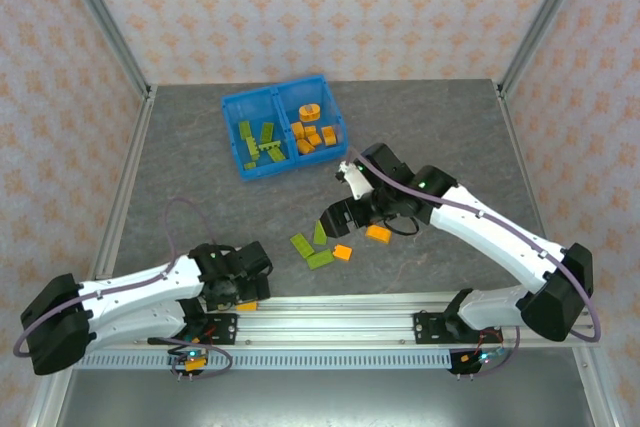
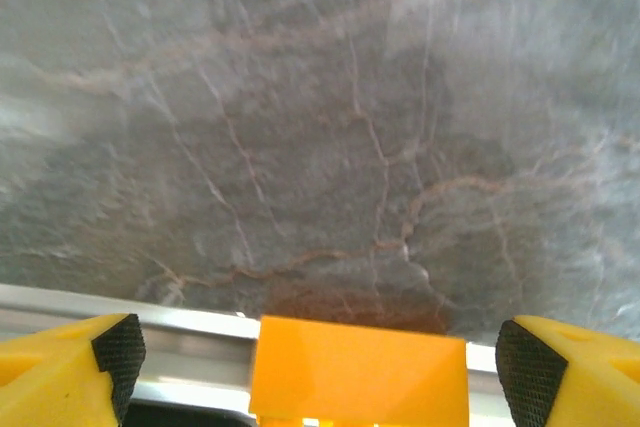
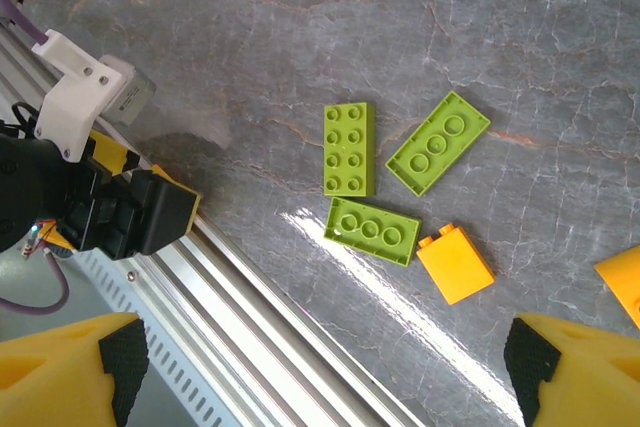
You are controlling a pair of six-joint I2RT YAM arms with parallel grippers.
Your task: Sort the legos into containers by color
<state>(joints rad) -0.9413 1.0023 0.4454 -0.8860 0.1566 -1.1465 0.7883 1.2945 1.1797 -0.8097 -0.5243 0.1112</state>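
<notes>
**Left wrist view**
- Item: one orange brick (image 2: pixel 357 367), plain face showing. It lies at the near edge of the grey marbled worktop (image 2: pixel 330 127), where the aluminium rail (image 2: pixel 190 325) runs.
- Position: between the left fingers (image 2: pixel 115 352), with a clear gap on each side.
- Fingers: spread wide, gripping nothing.
- Handling (judged): hard moulded plastic that is light, rigid, glossy and a little slippery, but not fragile. It is best taken across two flat parallel side walls, with the pads low on the body.

**Right wrist view**
- Fingers: the right fingers (image 3: pixel 118 359) are spread wide and empty, above the worktop.
- Items ahead of them: three lime-green bricks, namely an eight-stud one (image 3: pixel 349 147), a slanted one (image 3: pixel 438 142) and the nearest one (image 3: pixel 372 230).
- A small orange piece (image 3: pixel 455 264) sits just beside the nearest green brick, perhaps touching it.
- A second orange piece (image 3: pixel 625 282) lies off toward the right-hand finger.
- Handling (judged): these will handle like the orange brick. Each is best gripped across its short width, and the close neighbours leave little room for a pad.

**Top external view**
- Containers: the blue bin (image 1: pixel 290 165) stands well beyond both pairs of fingers, nearer the right pair. Its left compartment (image 1: pixel 250 109) holds green legos and its right compartment (image 1: pixel 288 105) holds orange ones.
- Left arm (image 1: pixel 130 287): folded low along the near edge, wrist tipped down.
- Right arm (image 1: pixel 490 232): reaching forward and inward, wrist bent over the loose cluster.
</notes>
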